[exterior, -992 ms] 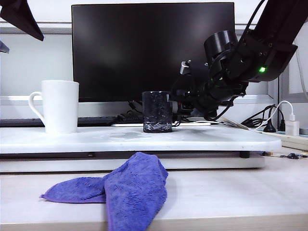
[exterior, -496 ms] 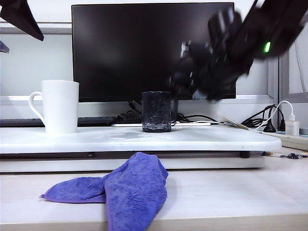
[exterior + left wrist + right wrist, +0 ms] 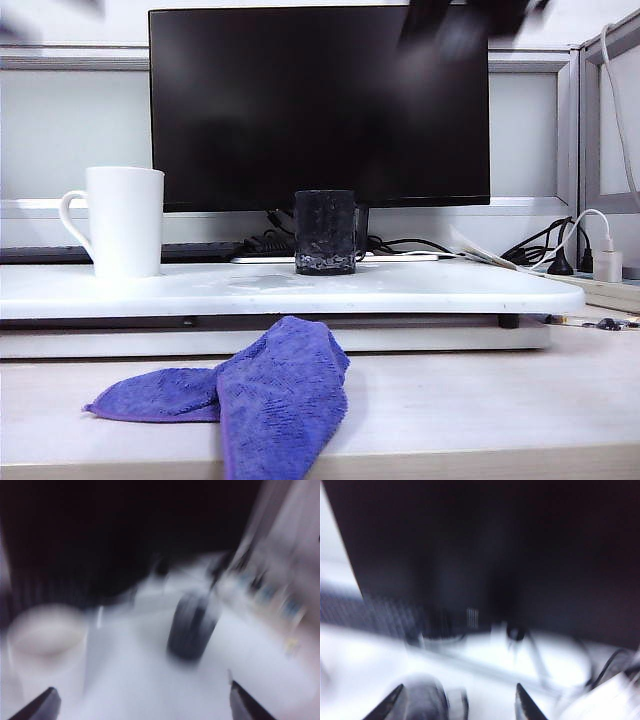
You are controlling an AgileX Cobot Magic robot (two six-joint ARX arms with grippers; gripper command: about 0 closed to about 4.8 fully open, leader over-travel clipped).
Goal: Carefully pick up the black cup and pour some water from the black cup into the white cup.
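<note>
Exterior view, front to back: a purple cloth (image 3: 245, 393) lay crumpled on the pale desk, and behind it sat the raised white board (image 3: 420, 290). On that board the black cup (image 3: 326, 232) stood upright near the middle, untouched, with the white cup (image 3: 125, 220) upright well off to its left, handle turned outward. A big dark monitor (image 3: 320, 105) filled the back. Only a dark blur at the top edge marked an arm up there.

Over on the left wrist camera, everything was smeared. The left gripper (image 3: 142, 705) hung with its fingers (image 3: 42, 706) spread wide and nothing between them. Ahead of the fingers, the black cup (image 3: 192, 630) stood toward one tip's side and the white cup (image 3: 47, 645) sat close in front of the other tip.

On the right wrist camera, blurred too, the right gripper (image 3: 457, 702) showed both fingers (image 3: 387, 705) parted and empty. The black cup (image 3: 427, 700) stood below, between the tips and closer to one of them, clear of both, with the monitor (image 3: 520, 555) looming beyond.
</note>
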